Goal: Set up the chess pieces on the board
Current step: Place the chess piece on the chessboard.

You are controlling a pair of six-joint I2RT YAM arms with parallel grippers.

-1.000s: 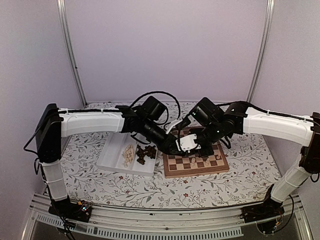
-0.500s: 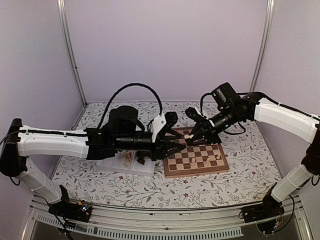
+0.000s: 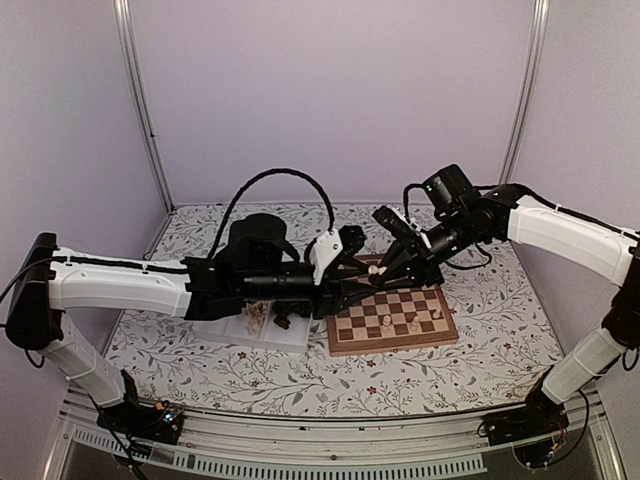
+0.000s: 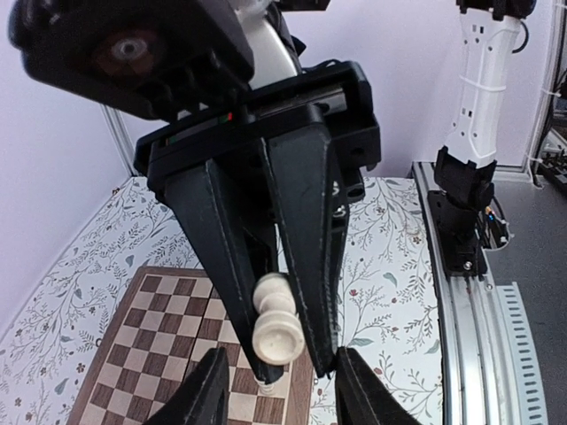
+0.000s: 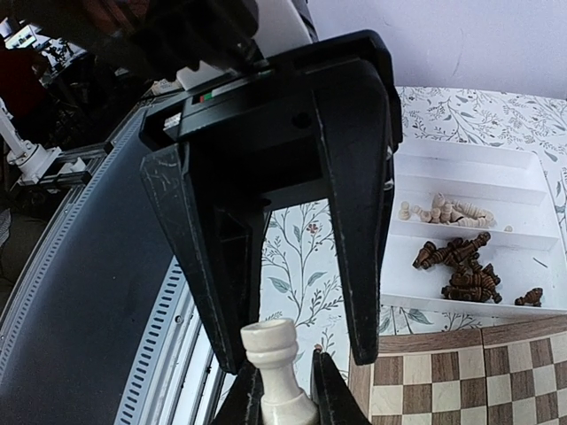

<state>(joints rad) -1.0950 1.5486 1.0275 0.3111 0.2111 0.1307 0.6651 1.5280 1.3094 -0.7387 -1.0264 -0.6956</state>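
Observation:
My right gripper (image 3: 381, 272) is shut on a pale cream chess piece (image 3: 373, 270), held in the air above the board's (image 3: 440, 332) far left corner. The right wrist view shows my fingertips (image 5: 251, 400) clamped on its stem (image 5: 276, 359). My left gripper (image 3: 360, 277) faces it tip to tip. It is open, its jaws standing either side of the piece without touching. In the left wrist view the piece (image 4: 276, 323) sits between the right gripper's long black fingers (image 4: 306, 230). Three cream pieces (image 3: 411, 323) stand on the board.
A white three-compartment tray (image 3: 215, 318) lies left of the board, with cream pieces (image 3: 258, 315) in one compartment and dark brown pieces (image 3: 291, 314) in another. It also shows in the right wrist view (image 5: 532, 168). The floral cloth (image 3: 420, 385) covers the table.
Both arms have swung from a folded pose low over the board's left side. The grippers now meet higher up, tip to tip, and have drawn slightly closer in the last half second.

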